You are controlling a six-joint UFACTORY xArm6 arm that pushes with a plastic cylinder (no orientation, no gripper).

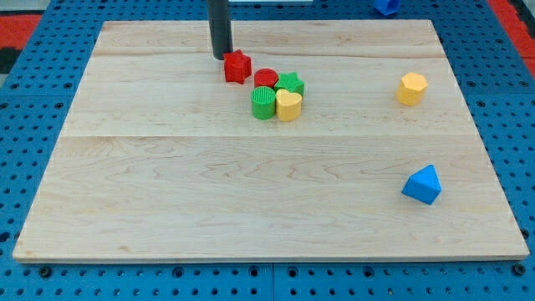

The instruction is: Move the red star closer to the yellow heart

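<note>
The red star (pixel 237 67) lies on the wooden board near the view's top, left of centre. The yellow heart (pixel 288 105) lies a little to its lower right, in a tight cluster with a red cylinder (pixel 266 79), a green star (pixel 291 84) and a green cylinder (pixel 263 103). My tip (pixel 221 57) is at the star's upper left, touching or almost touching it. The rod rises out of the view's top.
A yellow hexagon block (pixel 411 88) sits at the view's right. A blue triangle block (pixel 422 185) sits at the lower right. A blue object (pixel 385 6) lies off the board at the top. The board (pixel 167 184) is edged by blue pegboard.
</note>
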